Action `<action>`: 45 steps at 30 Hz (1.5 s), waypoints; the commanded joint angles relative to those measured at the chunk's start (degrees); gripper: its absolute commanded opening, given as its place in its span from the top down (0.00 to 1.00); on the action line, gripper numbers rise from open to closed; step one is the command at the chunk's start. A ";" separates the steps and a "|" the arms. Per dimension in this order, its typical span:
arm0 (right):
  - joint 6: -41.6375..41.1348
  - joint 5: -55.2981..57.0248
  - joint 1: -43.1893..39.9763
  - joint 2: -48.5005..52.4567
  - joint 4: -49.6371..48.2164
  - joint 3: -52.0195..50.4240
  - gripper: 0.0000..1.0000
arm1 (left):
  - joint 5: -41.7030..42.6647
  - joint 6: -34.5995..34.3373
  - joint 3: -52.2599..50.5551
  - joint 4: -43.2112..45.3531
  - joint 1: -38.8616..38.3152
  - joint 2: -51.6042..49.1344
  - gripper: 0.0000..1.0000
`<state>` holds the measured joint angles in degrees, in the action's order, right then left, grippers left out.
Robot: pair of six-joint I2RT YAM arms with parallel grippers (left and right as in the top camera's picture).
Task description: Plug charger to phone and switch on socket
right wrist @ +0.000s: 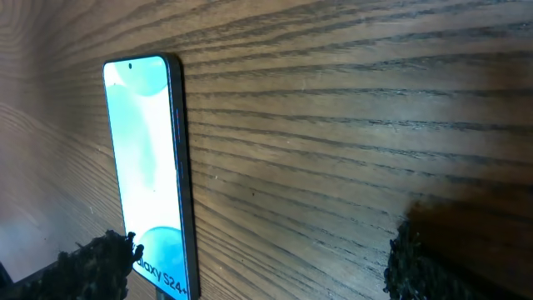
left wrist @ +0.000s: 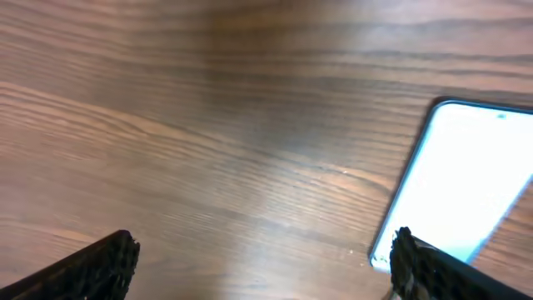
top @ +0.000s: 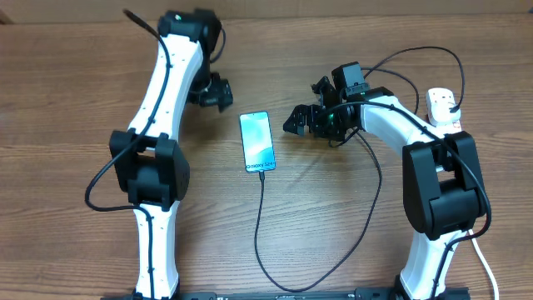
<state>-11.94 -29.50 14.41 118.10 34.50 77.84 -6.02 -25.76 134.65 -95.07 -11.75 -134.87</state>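
- Phone (top: 257,142), one: lying screen-up, meeting tip of one charger (top: 259,218).
- Socket (top: 441,105), one: lying well apart from phone.
- Left gripper (top: 212,92), right gripper (top: 298,121): two, both gaping wide, gripping nothing.

Brown wood-grain tabletop (top: 67,83)
A slim blue-screened smartphone (top: 257,140) lies central, a thin black cable (top: 260,225) meeting its lower edge; a white power strip (top: 443,107) sits far right.

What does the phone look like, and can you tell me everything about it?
The phone is a slim rectangle with a dark rim and a bright light-blue screen, lit and showing "Galaxy S24" text near its bottom end. It lies flat, screen up, near the middle of the wooden table. A thin black cable meets its bottom edge and looks plugged in. Nothing else touches it.
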 commanded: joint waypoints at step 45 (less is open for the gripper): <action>0.57 -5.57 -0.35 -0.76 11.15 12.37 0.00 | 13.11 8.00 12.07 -1.73 -0.70 14.97 0.00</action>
<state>-11.97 -33.15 14.28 118.89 43.57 83.46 6.70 -19.05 145.56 -96.66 -12.03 -121.38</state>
